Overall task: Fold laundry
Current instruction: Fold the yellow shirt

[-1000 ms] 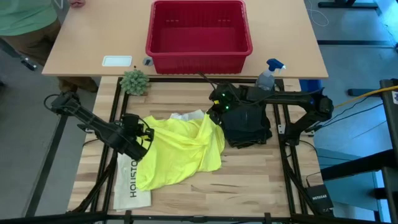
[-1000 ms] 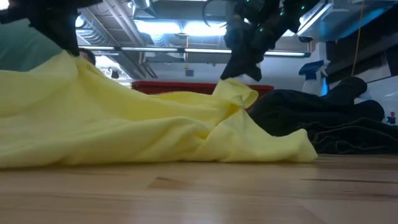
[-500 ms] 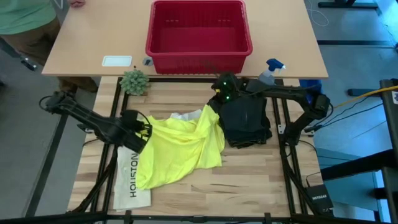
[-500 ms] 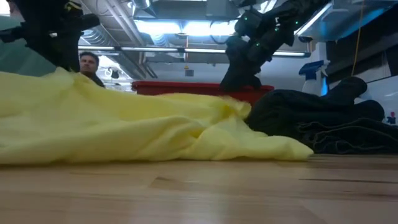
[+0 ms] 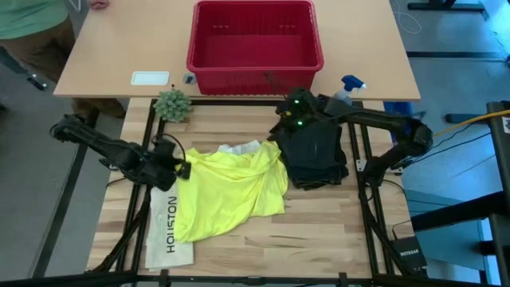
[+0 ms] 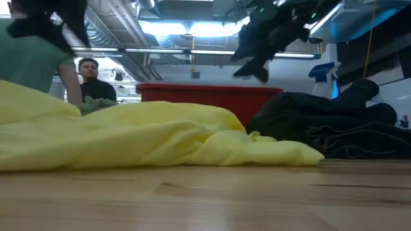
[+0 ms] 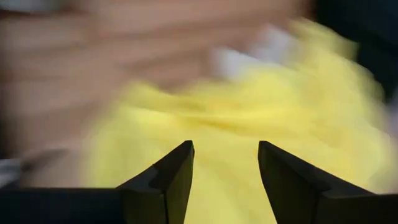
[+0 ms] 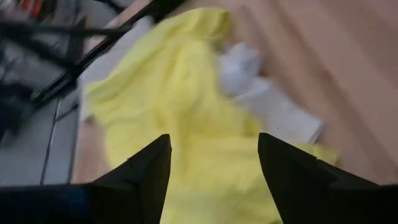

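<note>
The left gripper (image 5: 182, 166) hovers with its fingers spread and empty at the left edge of the yellow T-shirt (image 5: 231, 191), which lies crumpled just ahead of it, seemingly released to settle flat. Beyond, the right gripper (image 5: 280, 127), likewise parted and empty, hangs above the shirt's far corner, beside the heaped dark trousers (image 5: 317, 155).
</note>
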You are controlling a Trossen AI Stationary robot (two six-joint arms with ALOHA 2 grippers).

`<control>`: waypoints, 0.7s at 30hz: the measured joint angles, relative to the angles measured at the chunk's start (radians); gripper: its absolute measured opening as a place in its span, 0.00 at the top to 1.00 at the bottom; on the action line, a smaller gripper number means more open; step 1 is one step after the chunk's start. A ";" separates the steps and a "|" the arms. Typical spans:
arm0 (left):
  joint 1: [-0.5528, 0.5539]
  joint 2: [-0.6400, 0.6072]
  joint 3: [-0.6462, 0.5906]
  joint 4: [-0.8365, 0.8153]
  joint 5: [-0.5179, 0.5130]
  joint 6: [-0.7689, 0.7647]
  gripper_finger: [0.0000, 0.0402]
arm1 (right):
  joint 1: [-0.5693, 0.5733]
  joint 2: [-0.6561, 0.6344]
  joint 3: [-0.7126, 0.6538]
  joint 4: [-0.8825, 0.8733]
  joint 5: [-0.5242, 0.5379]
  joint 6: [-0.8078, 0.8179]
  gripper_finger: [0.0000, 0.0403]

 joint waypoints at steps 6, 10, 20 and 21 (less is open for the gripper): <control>-0.158 0.137 0.031 0.333 0.022 0.061 0.67 | 0.144 -0.211 -0.029 -0.194 0.063 -0.113 0.45; -0.236 0.300 0.093 0.334 0.131 -0.064 0.74 | 0.270 -0.349 -0.118 -0.137 0.152 -0.023 0.45; -0.413 0.435 0.148 0.424 0.199 -0.220 0.77 | 0.568 -0.388 -0.452 0.148 0.349 0.339 0.45; -0.428 0.436 0.148 0.409 0.172 -0.230 0.77 | 0.598 -0.373 -0.482 0.206 0.380 0.381 0.45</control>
